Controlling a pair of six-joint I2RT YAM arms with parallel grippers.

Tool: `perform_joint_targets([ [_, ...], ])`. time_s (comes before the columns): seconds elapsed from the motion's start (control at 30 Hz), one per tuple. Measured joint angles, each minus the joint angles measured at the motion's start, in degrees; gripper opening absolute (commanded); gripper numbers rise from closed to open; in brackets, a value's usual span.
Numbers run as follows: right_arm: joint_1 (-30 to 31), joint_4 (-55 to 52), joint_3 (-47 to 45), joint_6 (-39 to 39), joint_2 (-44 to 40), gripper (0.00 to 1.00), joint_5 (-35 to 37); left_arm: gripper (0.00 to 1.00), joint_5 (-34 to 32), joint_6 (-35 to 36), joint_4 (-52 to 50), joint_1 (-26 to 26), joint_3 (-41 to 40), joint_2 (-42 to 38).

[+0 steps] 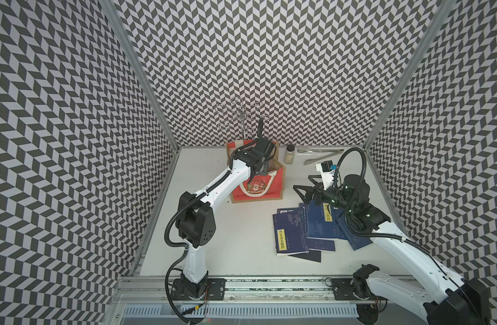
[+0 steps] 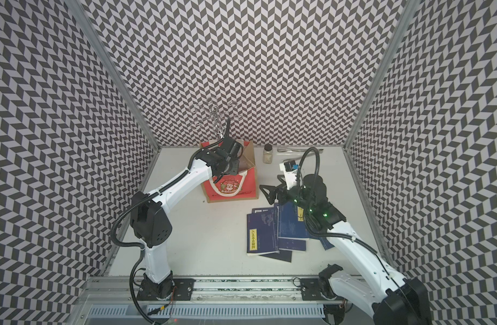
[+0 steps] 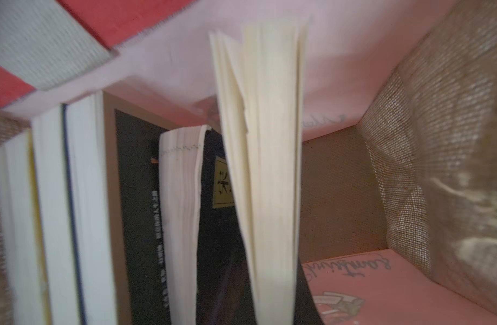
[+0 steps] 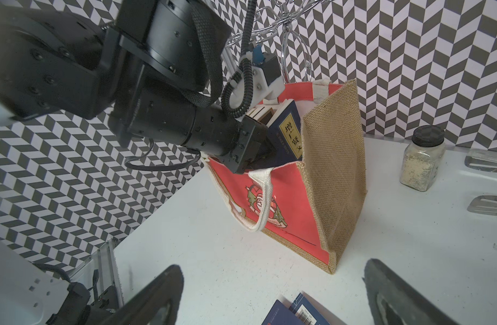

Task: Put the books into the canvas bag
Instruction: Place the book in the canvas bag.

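Both top views: left gripper (image 1: 264,168) inside canvas bag (image 1: 255,194), right gripper (image 1: 305,187) splayed, empty, over navy books (image 1: 292,233) on table (image 1: 227,247) near the bag; left wrist: upright books (image 3: 84,211) inside bag; right wrist: left gripper clamped on navy book (image 4: 288,135) at bag mouth.

The left arm (image 1: 222,183) and the right arm (image 1: 396,244) share one build, with glossy white link shells between matte black joint housings. The large black housing farthest from the fingers on each arm has a cluster of small round holes. A ribbed black cable conduit (image 4: 246,84) runs outside each arm.

The right fingers (image 4: 157,287) are black, flat and triangular. Just behind them sits a white camera bracket (image 1: 323,176) with a blue plug. Green indicator lights (image 2: 324,215) glow on the right arm's black wrist joints.

The left wrist housing (image 4: 157,42) shows small dark screws and a woven black strap (image 4: 210,64). Each base is bolted to a black plate (image 1: 216,289).
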Motion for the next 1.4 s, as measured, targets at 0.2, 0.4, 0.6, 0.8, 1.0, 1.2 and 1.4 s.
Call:
perform_joint_targets([
  [0.2, 0.0, 0.0, -0.2, 0.0, 0.0, 0.99, -0.3, 0.10, 2.7, -1.3, 0.3, 1.9, 0.0, 0.1],
  [0.4, 0.0, 0.0, -0.3, 0.0, 0.0, 0.99, -0.6, 0.23, 3.2, -1.7, 0.8, 3.5, 0.0, 0.1],
  [0.6, 0.0, 0.0, -0.3, 0.0, 0.0, 0.99, -0.7, 0.33, 3.3, -1.6, 1.2, 3.9, 0.0, -0.3],
  [0.8, 0.0, 0.0, -0.3, 0.0, 0.0, 0.99, -0.8, 0.54, 4.1, -1.0, 1.2, 3.9, 0.0, -3.7],
  [1.0, 0.0, 0.0, -0.4, 0.1, 1.0, 0.99, -1.0, 0.72, 5.6, 0.3, 2.1, 3.9, -1.6, -14.4],
  [1.2, 0.0, 0.2, -1.9, 1.2, 2.5, 0.99, -1.0, 0.90, 14.4, 2.5, 8.0, 3.9, -13.9, -30.3],
  [1.4, 0.0, 0.9, -6.0, 2.9, 4.3, 1.00, -0.9, 1.00, 28.4, 2.3, 16.9, 2.8, -32.3, -43.7],
])
